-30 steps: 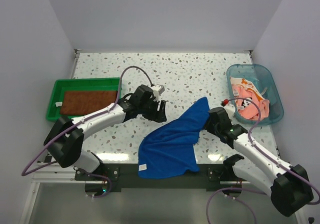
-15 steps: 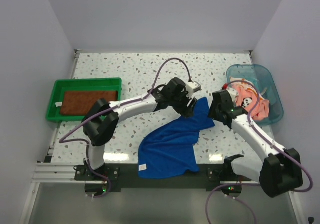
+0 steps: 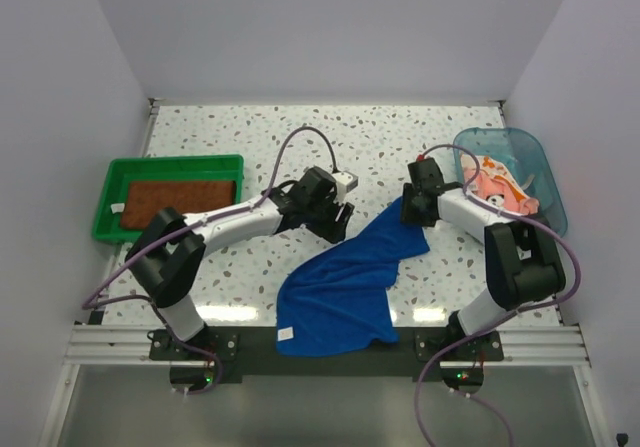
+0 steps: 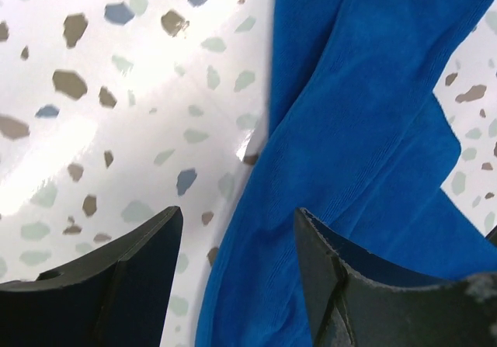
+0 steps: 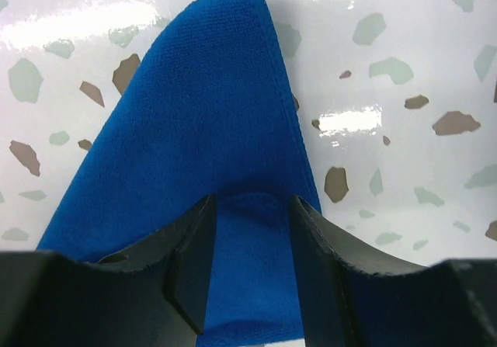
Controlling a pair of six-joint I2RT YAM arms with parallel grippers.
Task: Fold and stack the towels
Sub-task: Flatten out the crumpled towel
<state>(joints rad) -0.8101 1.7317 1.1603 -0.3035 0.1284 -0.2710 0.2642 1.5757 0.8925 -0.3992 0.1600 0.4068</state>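
Blue towel (image 5: 210,130) between right jaws.

White arm links, black joints, purple cables; black pincer fingers (image 4: 132,285).

Royal blue towel (image 3: 345,287), speckled table (image 3: 300,137)

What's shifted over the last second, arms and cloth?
The left gripper swung out to the blue towel, then eased back to its left edge, open. The right gripper moved up to the towel's far corner, jaws straddling it. Brown towel and tub unchanged.
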